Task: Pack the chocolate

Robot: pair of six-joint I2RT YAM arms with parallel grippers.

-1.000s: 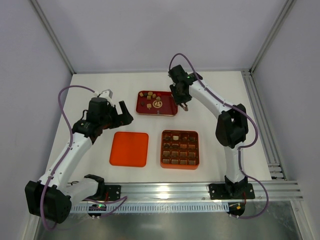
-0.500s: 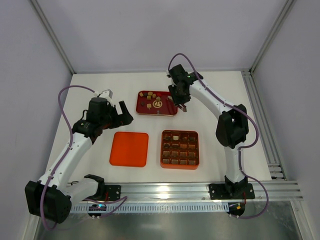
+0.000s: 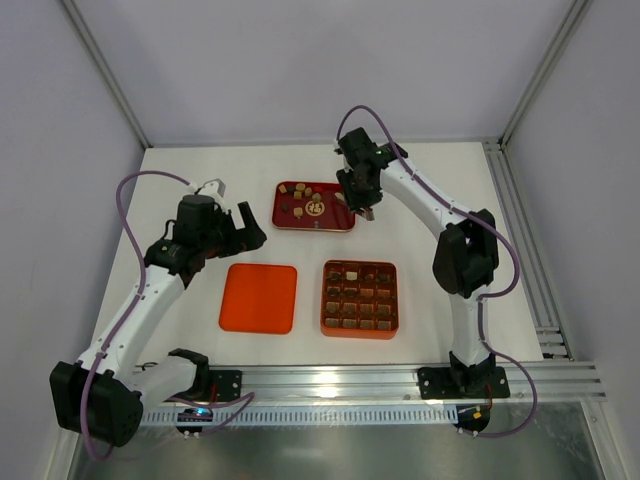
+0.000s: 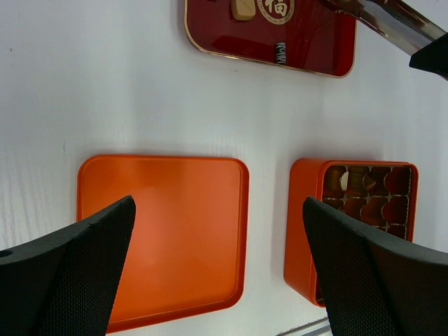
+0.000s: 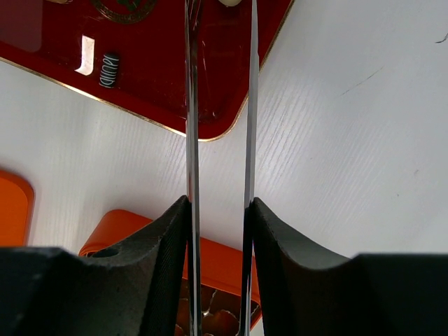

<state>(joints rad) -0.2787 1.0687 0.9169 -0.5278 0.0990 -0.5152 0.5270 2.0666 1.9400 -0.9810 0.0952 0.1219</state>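
White table [image 3: 200, 190]: carrying three items, all lying flat and apart from one another.
Red tray [image 3: 330, 222]: sitting at the far middle, its long side running left to right.
Orange lid [image 3: 259, 298]: lying nearer, to the left of the tray.
Orange gridded box [image 3: 359, 333]: standing beside the lid on its right, a strip of bare table showing between them.
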